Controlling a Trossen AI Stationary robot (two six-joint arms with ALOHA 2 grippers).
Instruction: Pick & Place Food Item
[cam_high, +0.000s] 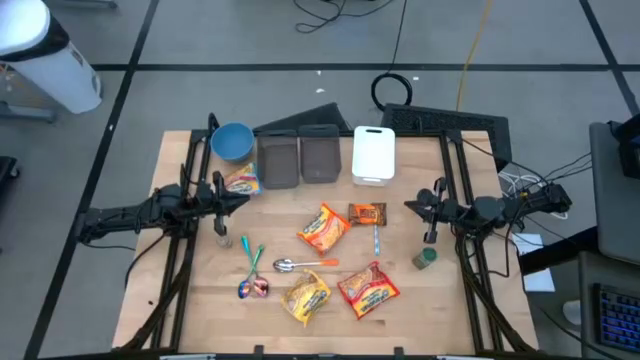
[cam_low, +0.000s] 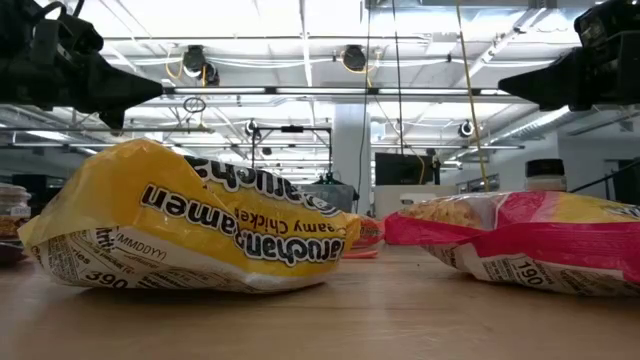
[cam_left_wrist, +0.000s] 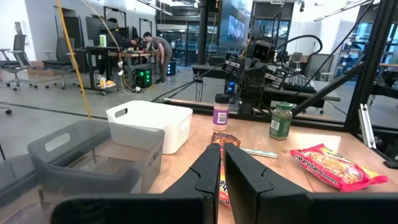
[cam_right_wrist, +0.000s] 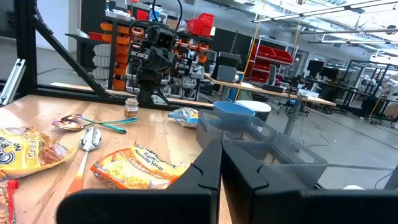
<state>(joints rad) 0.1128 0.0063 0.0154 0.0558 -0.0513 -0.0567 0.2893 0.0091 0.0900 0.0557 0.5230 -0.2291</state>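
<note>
Several food packets lie flat on the wooden table: an orange ramen packet (cam_high: 323, 228), a red one (cam_high: 368, 288), a yellow one (cam_high: 307, 297), a candy bar (cam_high: 367, 212) and a small snack bag (cam_high: 242, 181). My left gripper (cam_high: 245, 195) hovers at the table's left side, level and pointing right, shut, with nothing between its fingers (cam_left_wrist: 222, 165). My right gripper (cam_high: 408, 206) hovers at the right side, level and pointing left, shut and empty (cam_right_wrist: 221, 168). In the low view the yellow packet (cam_low: 180, 225) and the red packet (cam_low: 520, 240) fill the foreground.
At the far side stand a blue bowl (cam_high: 232, 141), two grey bins (cam_high: 279, 160) (cam_high: 320, 155) and a white bin (cam_high: 373, 155). Spoons (cam_high: 305, 264) (cam_high: 250, 258) lie mid-table. A spice jar (cam_high: 222, 238) stands below the left gripper, a green jar (cam_high: 426, 259) near the right one.
</note>
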